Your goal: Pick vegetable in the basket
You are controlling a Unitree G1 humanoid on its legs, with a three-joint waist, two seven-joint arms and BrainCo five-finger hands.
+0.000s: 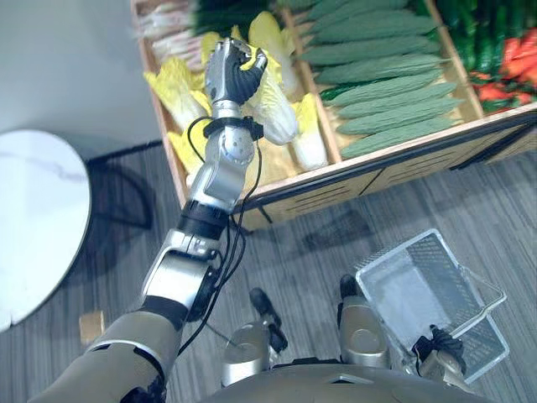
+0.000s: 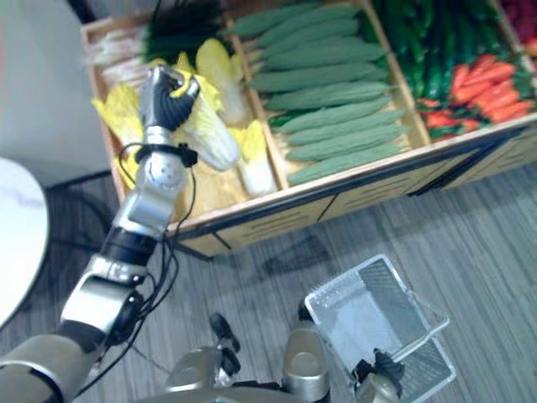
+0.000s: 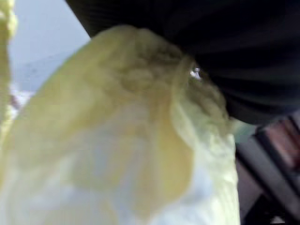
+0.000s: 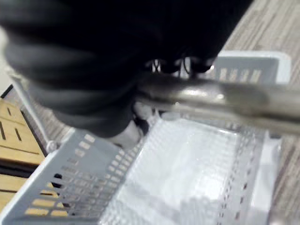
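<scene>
Cabbage [image 1: 275, 107], a pale head with yellow leaves, is being lifted from among others like it in the wooden crate [image 1: 336, 180], in the compartment just beside the green gourds [image 1: 377, 84]. It looks light but bulky, its leaves soft and easily bruised, its white stalk firmer; the firm middle seems the safer hold. The left hand [image 1: 235, 74] grips it, fingers curled round its leafy part. The right hand [image 1: 443, 344] clasps the handle [image 4: 211, 96] of the grey basket [image 1: 396, 252], well apart above the floor.

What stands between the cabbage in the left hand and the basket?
Only the crate's wooden front edge, which the cabbage in the left hand must clear. Beyond it nothing visible blocks the empty basket held by the right hand.
</scene>
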